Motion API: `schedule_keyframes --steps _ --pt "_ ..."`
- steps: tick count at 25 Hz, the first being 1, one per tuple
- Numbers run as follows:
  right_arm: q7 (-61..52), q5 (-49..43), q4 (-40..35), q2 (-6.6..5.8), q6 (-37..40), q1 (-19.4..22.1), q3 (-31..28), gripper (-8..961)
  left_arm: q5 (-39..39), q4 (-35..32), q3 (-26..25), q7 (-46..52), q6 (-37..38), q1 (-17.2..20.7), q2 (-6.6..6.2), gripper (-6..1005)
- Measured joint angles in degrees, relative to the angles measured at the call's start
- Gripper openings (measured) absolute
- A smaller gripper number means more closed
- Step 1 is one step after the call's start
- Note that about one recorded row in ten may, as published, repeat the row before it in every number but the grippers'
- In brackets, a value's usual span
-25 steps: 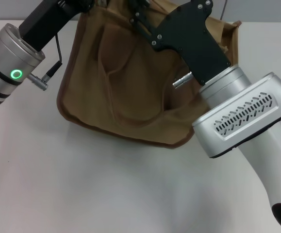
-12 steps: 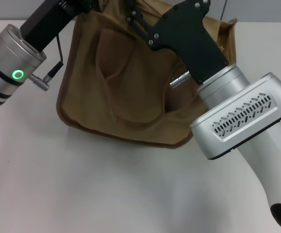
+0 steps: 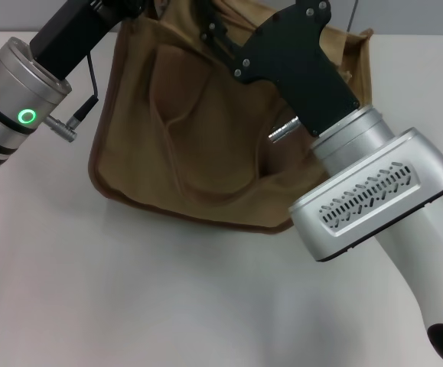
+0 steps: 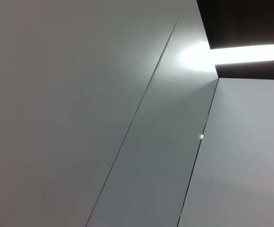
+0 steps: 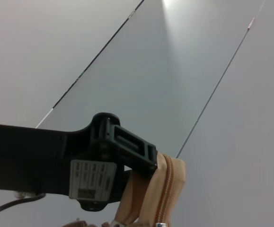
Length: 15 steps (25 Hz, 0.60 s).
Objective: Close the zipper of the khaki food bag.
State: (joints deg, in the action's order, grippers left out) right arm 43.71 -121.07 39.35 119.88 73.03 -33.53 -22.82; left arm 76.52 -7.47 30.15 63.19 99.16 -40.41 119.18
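Right hand (image 3: 213,34) shifted left (slightly) atop khaki food bag (image 3: 198,153).

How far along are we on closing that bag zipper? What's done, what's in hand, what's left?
Done: both arms are up at the top of the khaki food bag. In hand: in the right wrist view the left gripper grips an upstanding end of the bag's top by the zipper; the right gripper works the same edge. Left: I can't see how much of the zipper is closed; its pull barely shows.
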Motion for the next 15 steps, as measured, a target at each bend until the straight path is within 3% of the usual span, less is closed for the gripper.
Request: schedule_keyframes --steps 15 --pt "8.21 0.13 0.95 0.00 -1.28 0.19 0.92 782 0.04 0.00 -0.01 0.00 -0.13 -0.02 0.00 25"
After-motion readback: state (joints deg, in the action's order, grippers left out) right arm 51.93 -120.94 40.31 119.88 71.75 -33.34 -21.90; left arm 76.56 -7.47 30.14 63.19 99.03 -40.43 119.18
